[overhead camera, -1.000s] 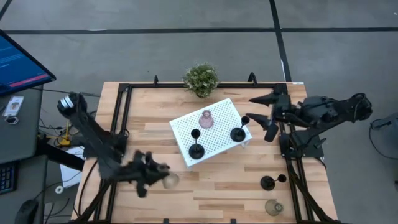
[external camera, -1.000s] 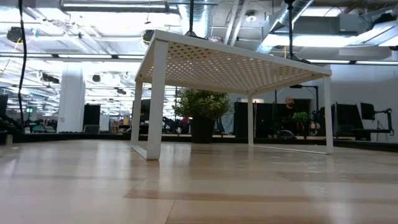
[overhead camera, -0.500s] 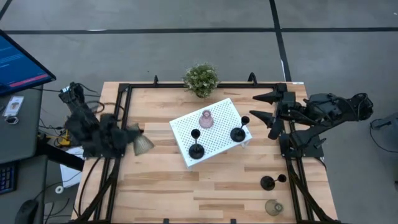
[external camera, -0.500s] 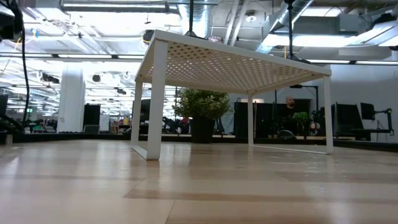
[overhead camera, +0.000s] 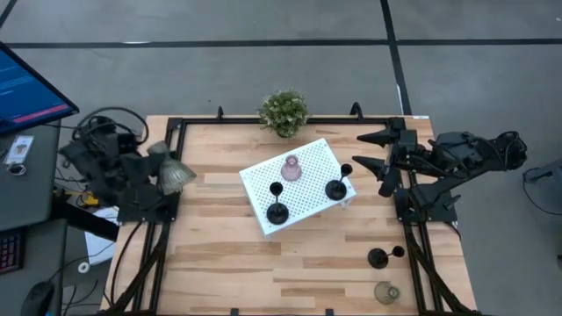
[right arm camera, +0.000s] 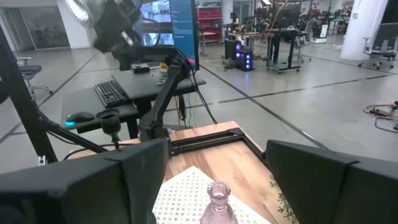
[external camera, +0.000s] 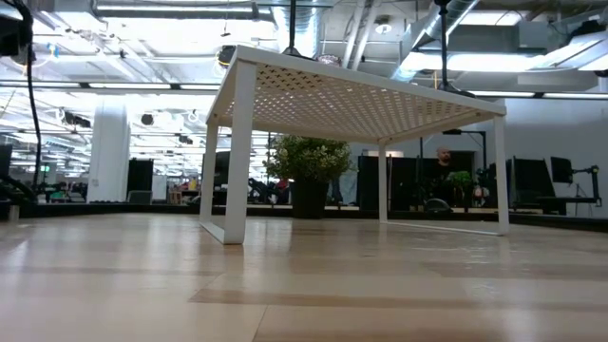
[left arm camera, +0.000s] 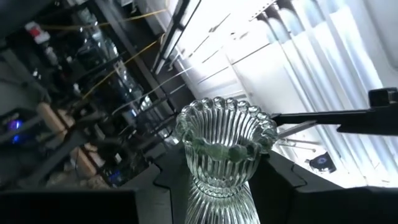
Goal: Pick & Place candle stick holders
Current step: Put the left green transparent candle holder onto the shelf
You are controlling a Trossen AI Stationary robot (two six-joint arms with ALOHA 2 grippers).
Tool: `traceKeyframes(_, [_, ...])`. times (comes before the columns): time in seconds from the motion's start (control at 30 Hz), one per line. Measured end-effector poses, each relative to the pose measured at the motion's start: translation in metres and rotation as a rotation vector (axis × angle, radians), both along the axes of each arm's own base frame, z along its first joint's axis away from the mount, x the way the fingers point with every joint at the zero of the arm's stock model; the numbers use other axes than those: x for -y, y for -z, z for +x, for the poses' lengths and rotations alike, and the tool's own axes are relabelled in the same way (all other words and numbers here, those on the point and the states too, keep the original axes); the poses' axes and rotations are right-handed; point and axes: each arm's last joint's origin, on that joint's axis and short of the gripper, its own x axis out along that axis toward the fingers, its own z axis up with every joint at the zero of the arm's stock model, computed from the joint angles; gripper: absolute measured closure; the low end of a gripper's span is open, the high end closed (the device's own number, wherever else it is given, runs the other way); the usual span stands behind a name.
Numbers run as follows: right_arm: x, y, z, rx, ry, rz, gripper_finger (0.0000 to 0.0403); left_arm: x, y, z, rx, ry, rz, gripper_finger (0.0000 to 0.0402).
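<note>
The ribbed olive-green holder (left arm camera: 222, 152) is gleaming like clear, glossy glass. The table (overhead camera: 307, 263) is showing pale planked wood, and the white perforated tray (overhead camera: 303, 180) is looking matt.

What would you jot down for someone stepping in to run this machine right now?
Left gripper: jaws shut on a ribbed olive-green glass candle holder, raised at the table's left edge.
Right gripper: jaws open, empty, waiting at the right edge.
On the white perforated tray: the pink glass holder and two black stemmed holders.
On the wooden table, near right corner: one black holder, one olive-green glass holder.
Done: three appear placed. Left: the held one and those two, presumably onto the tray.
</note>
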Motion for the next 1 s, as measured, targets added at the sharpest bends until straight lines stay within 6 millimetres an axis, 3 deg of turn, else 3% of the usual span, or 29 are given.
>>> traceKeyframes(0.27, [0.000,0.001,0.000,-0.005,0.001,0.000,0.0138,0.001,-0.042,-0.002,0.100,-0.007,0.061,0.0273])
traceKeyframes(0.43, [0.000,0.001,0.000,-0.005,0.001,0.000,0.0138,-0.001,-0.048,-0.003,0.061,-0.115,0.196,0.0272])
traceKeyframes(0.77, [0.000,0.001,0.000,-0.005,0.001,0.000,0.0138,0.007,-0.017,0.016,-0.644,-0.584,0.567,0.0274])
traceKeyframes(1.0, [0.000,0.000,0.000,-0.004,0.001,0.000,0.0138,0.022,0.018,0.052,-0.782,-0.738,0.692,0.0274])
